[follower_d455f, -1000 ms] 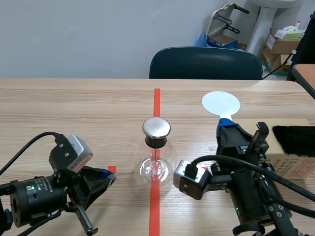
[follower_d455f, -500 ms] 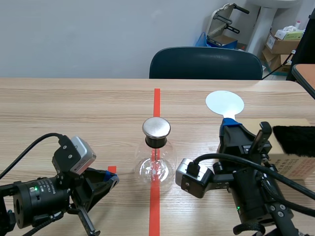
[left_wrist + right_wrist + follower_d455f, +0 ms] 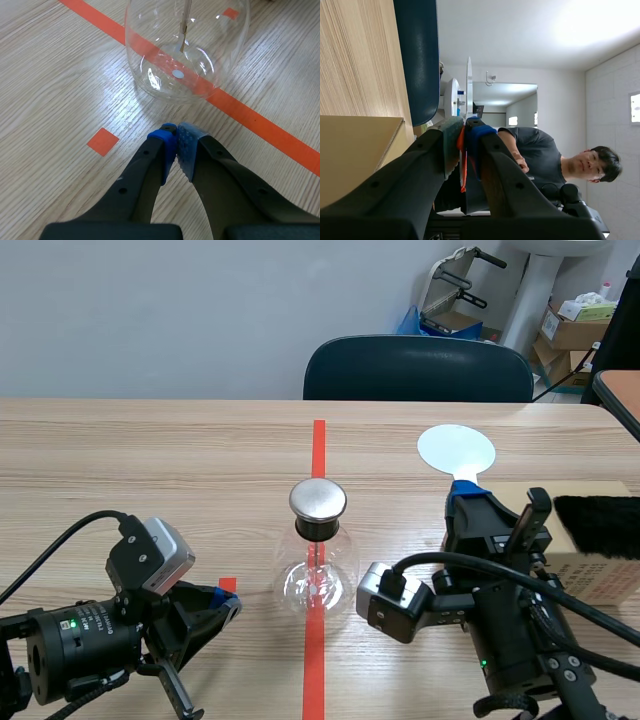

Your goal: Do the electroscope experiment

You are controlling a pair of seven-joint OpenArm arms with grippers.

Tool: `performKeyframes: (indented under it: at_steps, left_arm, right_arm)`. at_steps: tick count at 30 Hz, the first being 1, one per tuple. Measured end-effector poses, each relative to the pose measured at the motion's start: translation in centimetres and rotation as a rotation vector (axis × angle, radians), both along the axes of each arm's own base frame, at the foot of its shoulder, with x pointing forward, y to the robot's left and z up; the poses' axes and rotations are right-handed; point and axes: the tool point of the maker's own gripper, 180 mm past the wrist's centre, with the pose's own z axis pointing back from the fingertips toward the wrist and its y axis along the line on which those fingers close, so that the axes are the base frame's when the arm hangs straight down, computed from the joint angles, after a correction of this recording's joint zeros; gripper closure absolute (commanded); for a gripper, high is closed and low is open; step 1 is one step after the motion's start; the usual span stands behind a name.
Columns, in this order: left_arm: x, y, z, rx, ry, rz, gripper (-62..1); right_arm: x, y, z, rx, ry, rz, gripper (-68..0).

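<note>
The electroscope (image 3: 318, 562), a clear glass flask with a round metal cap (image 3: 318, 499), stands on the red tape line at the table's middle. In the left wrist view the flask (image 3: 187, 50) is just ahead of my left gripper (image 3: 176, 137), whose fingers meet with nothing between them. That left gripper (image 3: 225, 602) lies low, left of the flask. My right gripper (image 3: 462, 492) is shut on the orange handle (image 3: 463, 165) of a paddle with a white disc (image 3: 456, 450), held right of the flask. Edge-on, the disc (image 3: 469, 85) stands beyond the right gripper (image 3: 465, 131).
A cardboard box (image 3: 600, 575) with a black fur piece (image 3: 598, 525) on it sits at the right edge, beside the right arm. A dark chair (image 3: 418, 370) stands behind the table. A person (image 3: 540, 150) shows beyond the right gripper.
The right gripper and its white disc shifted slightly to the right. The left arm slid a little rightward. Over the last half second nothing moved.
</note>
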Motion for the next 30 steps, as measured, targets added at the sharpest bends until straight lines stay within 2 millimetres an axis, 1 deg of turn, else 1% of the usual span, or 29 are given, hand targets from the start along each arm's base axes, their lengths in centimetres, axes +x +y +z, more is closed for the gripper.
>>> performKeyframes:
  at_steps: [30]
  left_arm:
    - [-0.09, 0.09, -0.25, 0.011, 0.01, 0.0, -1.4]
  right_arm:
    - [0.01, -0.07, 0.0, 0.0, 0.0, -0.004, -1.0]
